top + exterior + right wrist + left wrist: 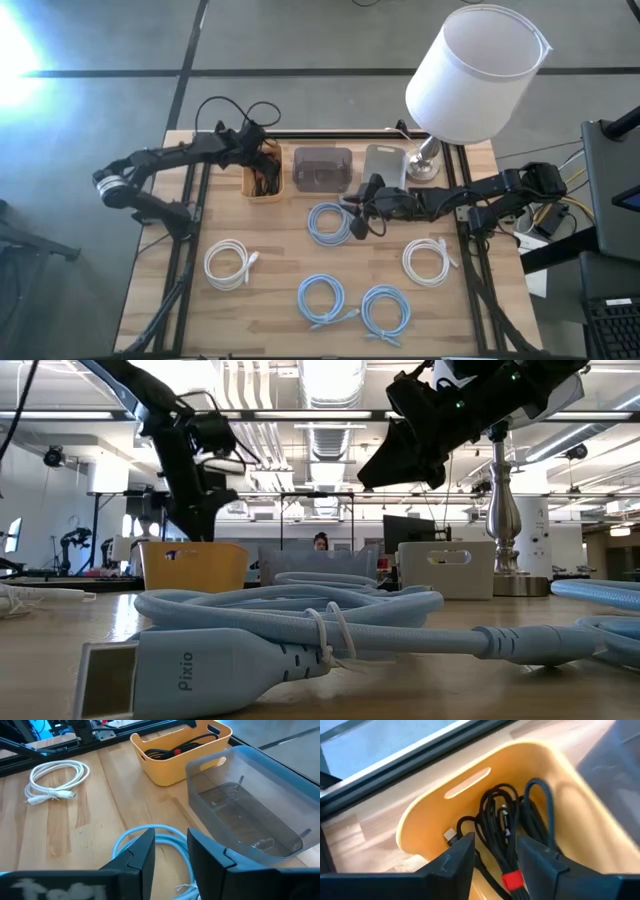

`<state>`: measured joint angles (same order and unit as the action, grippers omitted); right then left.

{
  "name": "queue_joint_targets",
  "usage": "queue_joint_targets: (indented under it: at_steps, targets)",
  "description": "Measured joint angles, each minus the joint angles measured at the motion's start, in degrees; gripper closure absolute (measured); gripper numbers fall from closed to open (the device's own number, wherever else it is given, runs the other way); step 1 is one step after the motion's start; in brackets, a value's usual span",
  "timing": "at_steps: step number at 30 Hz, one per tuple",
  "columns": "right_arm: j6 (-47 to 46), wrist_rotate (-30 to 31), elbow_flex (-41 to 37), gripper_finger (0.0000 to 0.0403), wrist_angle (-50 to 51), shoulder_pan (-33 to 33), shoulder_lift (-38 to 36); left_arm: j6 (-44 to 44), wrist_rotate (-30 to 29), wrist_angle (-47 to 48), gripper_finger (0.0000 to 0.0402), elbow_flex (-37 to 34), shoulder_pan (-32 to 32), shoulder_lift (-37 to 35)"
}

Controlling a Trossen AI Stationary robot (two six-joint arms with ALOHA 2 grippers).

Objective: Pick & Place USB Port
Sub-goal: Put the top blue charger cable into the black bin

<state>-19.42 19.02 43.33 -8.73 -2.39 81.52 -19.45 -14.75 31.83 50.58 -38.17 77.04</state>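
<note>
A yellow bin stands at the far left of the table and holds a black cable bundle with a red tie. My left gripper hangs open over the bin's far end, and the bundle shows between its fingers from above. My right gripper is open and empty. It hovers well above a light blue cable coil lying flat at mid-table.
A dark clear bin and a light grey bin stand right of the yellow one, with a lamp at the far right. Two white coils and two more blue coils lie nearer.
</note>
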Motion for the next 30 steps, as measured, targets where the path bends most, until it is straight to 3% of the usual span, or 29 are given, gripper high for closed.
queue_joint_targets:
  at_steps: [5, 11, 13, 23, 30]
  targets:
    - [0.07, -0.37, 0.00, 0.0268, 0.80, -0.01, 0.00, 0.55, 2.43, 1.62, 0.0246, 0.45, 0.40, -5.26]
    - [0.23, -9.23, -0.07, 0.0249, 0.85, -0.35, 0.00, 0.28, 6.40, 1.52, 0.0248, -1.10, 3.20, -11.34]
    - [1.22, -11.70, -0.33, 0.0246, 0.85, -0.40, 0.00, 0.11, 7.82, 0.96, 0.0248, -1.74, 5.19, -12.57]
    - [1.31, -12.07, -0.52, 0.0245, 0.05, -0.80, 0.16, 5.71, 8.00, -11.23, 0.0248, -7.27, 19.70, -14.35]
    - [0.60, -12.06, -0.79, 0.0245, -4.15, -0.87, 7.05, 13.12, 7.98, -20.18, 0.0249, -8.87, 28.28, -14.51]
